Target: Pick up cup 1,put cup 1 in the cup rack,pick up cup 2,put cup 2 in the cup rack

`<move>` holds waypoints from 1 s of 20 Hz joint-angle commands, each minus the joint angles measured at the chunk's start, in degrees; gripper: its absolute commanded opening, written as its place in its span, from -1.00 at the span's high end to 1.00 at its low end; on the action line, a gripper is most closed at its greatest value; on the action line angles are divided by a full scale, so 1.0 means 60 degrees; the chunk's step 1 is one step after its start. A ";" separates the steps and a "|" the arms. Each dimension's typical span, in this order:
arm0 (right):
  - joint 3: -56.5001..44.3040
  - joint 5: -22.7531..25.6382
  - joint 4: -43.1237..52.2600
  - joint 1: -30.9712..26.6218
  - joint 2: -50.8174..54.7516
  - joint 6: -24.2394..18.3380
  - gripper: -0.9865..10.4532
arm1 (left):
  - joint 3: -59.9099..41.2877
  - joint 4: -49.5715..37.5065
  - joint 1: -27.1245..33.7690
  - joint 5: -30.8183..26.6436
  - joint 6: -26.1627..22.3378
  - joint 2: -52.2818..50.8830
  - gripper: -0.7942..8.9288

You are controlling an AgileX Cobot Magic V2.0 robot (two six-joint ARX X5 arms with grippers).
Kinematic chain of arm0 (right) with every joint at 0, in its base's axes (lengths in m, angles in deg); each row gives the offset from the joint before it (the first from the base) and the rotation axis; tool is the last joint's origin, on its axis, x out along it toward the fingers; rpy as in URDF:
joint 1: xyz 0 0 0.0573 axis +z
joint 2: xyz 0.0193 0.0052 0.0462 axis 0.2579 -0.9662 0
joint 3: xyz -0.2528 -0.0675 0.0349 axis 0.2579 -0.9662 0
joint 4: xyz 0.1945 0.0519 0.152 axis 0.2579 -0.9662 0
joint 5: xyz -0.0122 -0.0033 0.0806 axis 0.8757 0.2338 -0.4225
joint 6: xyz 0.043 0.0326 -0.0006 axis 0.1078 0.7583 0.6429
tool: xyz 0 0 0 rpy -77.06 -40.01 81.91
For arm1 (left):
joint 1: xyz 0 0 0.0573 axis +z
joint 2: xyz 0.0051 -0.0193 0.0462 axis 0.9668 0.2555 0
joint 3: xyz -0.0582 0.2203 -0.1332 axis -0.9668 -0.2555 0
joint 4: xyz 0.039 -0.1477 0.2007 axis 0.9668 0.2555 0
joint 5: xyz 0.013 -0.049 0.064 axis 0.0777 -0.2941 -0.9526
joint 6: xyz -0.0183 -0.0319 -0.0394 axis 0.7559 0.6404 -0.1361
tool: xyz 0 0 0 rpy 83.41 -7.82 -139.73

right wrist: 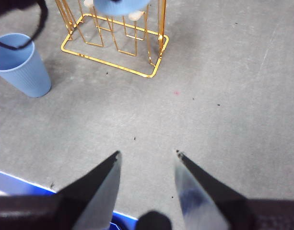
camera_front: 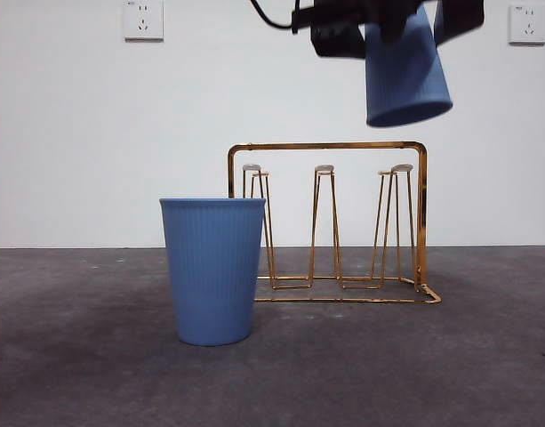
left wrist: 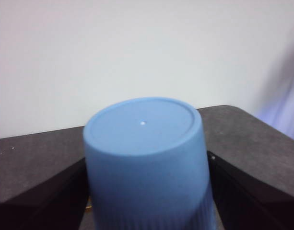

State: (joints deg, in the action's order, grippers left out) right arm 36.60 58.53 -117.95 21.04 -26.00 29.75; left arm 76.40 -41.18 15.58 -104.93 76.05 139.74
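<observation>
The left end effector (camera_front: 405,36) grips a blue cup (camera_front: 405,76) upside down at the upper right of the front view, above the cup rack (camera_front: 420,213), so next it should lower it onto a peg (camera_front: 401,169); the right end effector (right wrist: 147,155) waits open.

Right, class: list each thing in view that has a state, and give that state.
Held cup: upside down, tilted, in the air above the rack.
Table cup: upright, beside the rack.
Rack: standing, pegs bare.
Left gripper: shut on held cup.
Right gripper: open, holding nothing.
</observation>
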 commanded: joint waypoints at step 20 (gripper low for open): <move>-0.0022 -0.0036 0.0554 0.0007 0.0025 -0.0364 0.50 | -0.0015 -0.0860 0.0419 0.0452 0.0623 0.1450 0.85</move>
State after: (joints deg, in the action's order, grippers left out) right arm 36.60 58.36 -115.17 21.06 -25.98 28.02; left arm 76.42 -45.72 18.29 -102.24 78.74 147.65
